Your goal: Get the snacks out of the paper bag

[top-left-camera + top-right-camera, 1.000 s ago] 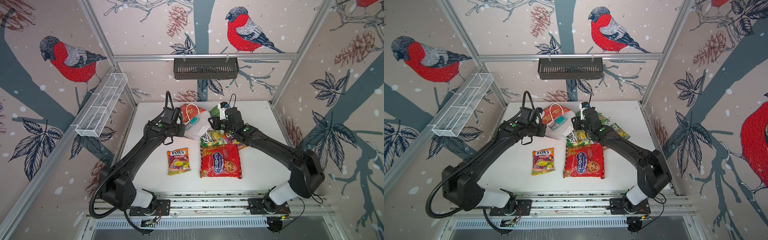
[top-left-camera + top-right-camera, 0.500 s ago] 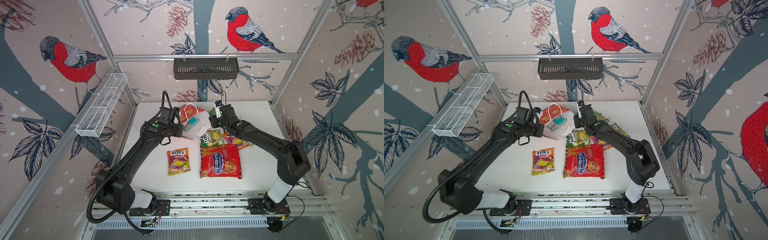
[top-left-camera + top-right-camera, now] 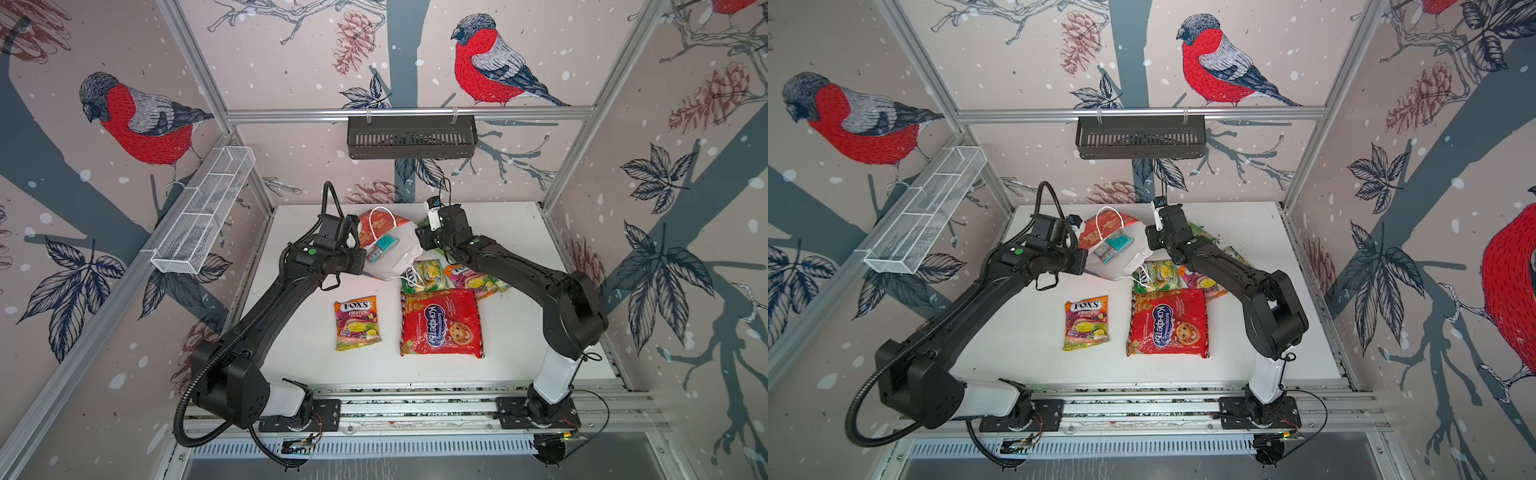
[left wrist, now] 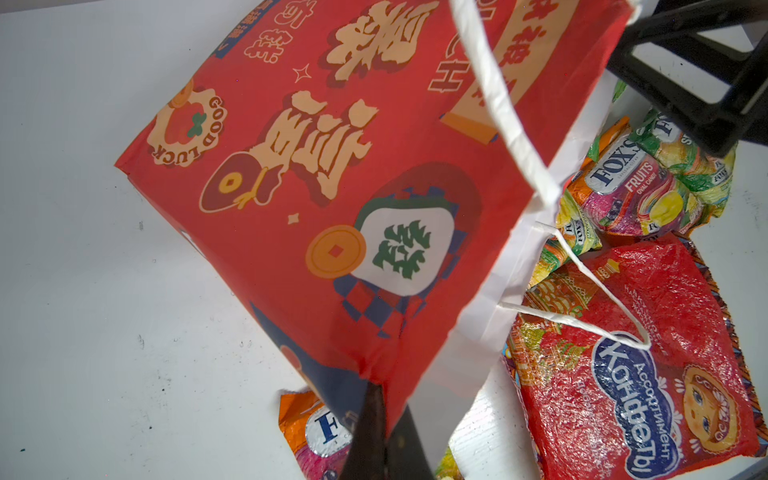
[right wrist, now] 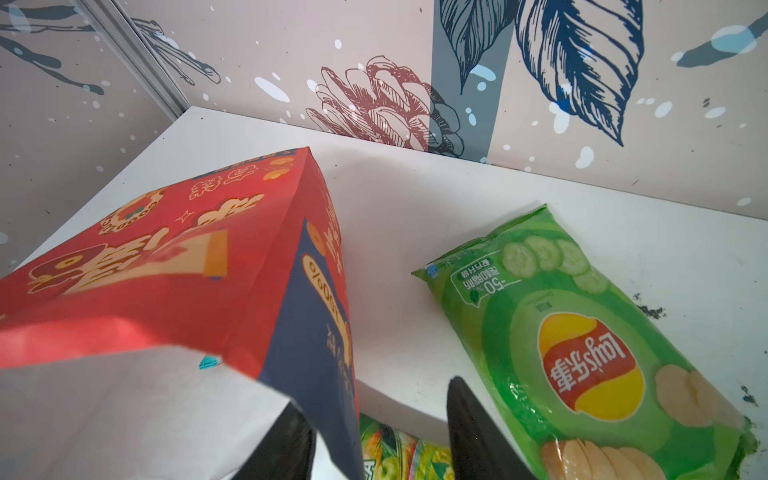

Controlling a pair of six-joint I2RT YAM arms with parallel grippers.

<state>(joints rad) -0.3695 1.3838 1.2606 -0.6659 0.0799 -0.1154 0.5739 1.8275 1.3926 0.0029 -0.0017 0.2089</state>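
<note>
Right wrist: most of green chip bag [image 5: 582,353]; right hand [image 5: 374,395] parted | left wrist: left hand [image 4: 377,392] pinching paper bag [image 4: 311,187]

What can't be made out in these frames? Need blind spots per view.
1. Paper bag: both top views show one teal packet at its mouth; its walls hide anything deeper.
2. Chip bag: in both top views the right arm covers most of it.
3. Right gripper: the right wrist view's edge cuts off the jaws; contact with the bag unclear.
4. Left gripper: in both top views the wrist hides its jaws.
</note>
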